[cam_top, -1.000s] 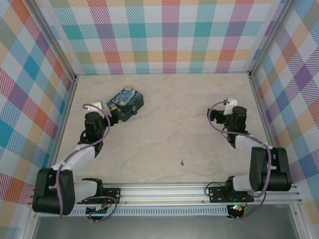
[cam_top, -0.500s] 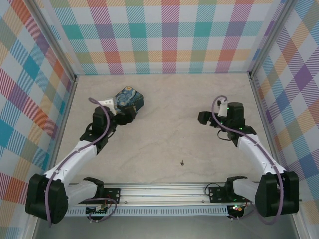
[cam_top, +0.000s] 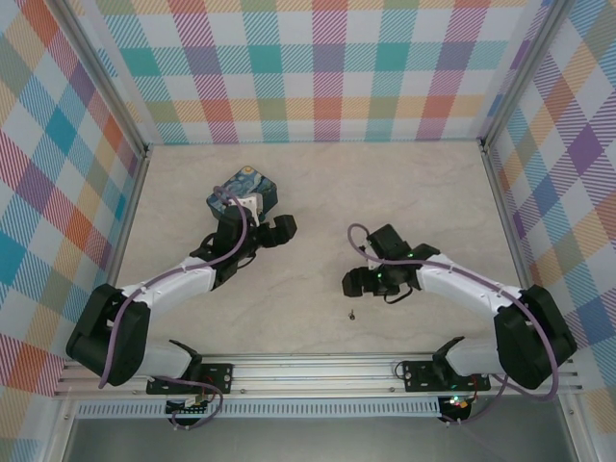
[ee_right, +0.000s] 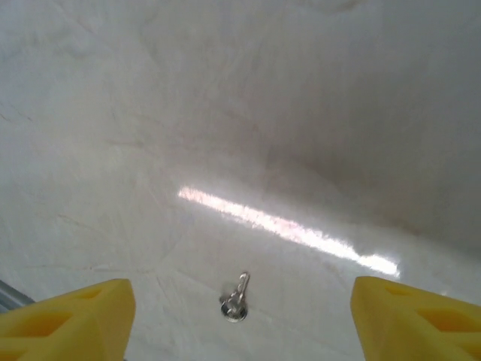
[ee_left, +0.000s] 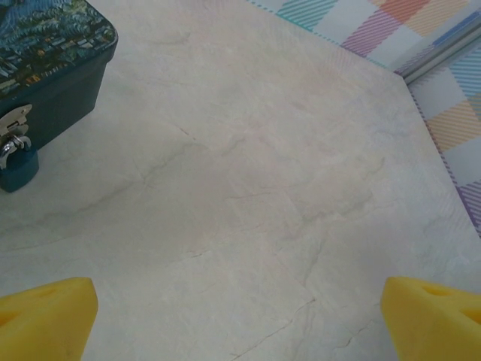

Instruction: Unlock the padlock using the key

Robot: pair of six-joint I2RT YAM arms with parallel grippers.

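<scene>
Both my arms have swung in toward the middle of the table (cam_top: 433, 183) since a second ago. The left one has slid past the painted tin (cam_top: 243, 190), and the right one has dropped down and inward, closer to the key (cam_top: 352, 313).

My left gripper (cam_top: 279, 228) sits just right of the tin, jaws spread wide with nothing between them. On the left wrist camera my yellow fingertips (ee_left: 45, 320) are far apart at the bottom corners, over bare marble-look surface. Up in the left corner is the tin, and the padlock (ee_left: 16, 167) hangs from the silver hasp on its side, its blue body down at table level. It's well off to the side of my fingers, not touching them.

My right gripper (cam_top: 354, 282) hovers near the key, a little farther out on the table than it, jaws also apart and gripping nothing. From the right wrist camera the key lies flat on the table, low in the frame and roughly centred between my two yellow pads (ee_right: 71, 316), clear of both. A streak of glare runs across the surface just beyond it.
</scene>
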